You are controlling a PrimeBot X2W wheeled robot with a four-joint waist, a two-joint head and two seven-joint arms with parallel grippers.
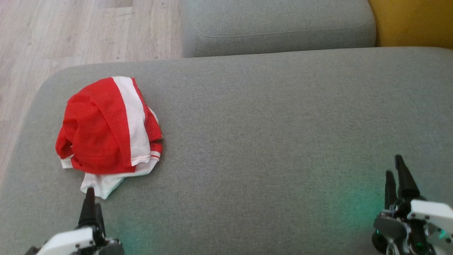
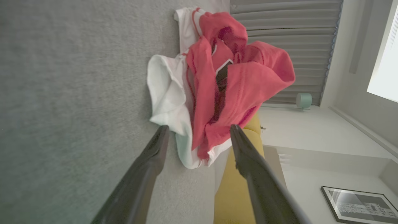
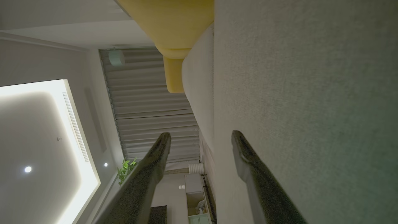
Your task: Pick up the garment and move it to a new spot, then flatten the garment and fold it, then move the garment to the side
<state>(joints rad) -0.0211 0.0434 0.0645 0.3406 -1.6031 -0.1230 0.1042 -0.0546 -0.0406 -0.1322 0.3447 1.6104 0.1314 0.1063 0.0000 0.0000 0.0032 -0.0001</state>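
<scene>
At the near edge of the head view, at 7 o'clock, the left gripper (image 1: 90, 193) points up with its fingers one behind the other. In the left wrist view these fingers stand spread, and nothing is pinched between them. At 5 o'clock the right gripper (image 1: 394, 164) is also spread and holds nothing; below it is only bare grey seat cushion (image 1: 269, 134). The garment (image 1: 102, 131), red with a white band, lies crumpled on the left part of this cushion, at about 9 o'clock in the head view. Its white hem (image 1: 106, 184) is the nearest part, and the tip of the left gripper is right at this hem, so the cloth lies at 12 to 1 o'clock from the left jaws. From the right gripper it lies toward 10 o'clock and well apart. The heap is compact, and the white band runs roughly from 12 to 6 o'clock. I judge that the left arm is the one to make the pick, by closing on the hem; whether the hem is already between the fingers in depth I cannot tell. Farther away, at 12 o'clock, are a second grey cushion (image 1: 276, 24), the wooden floor (image 1: 70, 32) at 11 o'clock, and a yellow surface (image 1: 414, 21) at 1 o'clock.
</scene>
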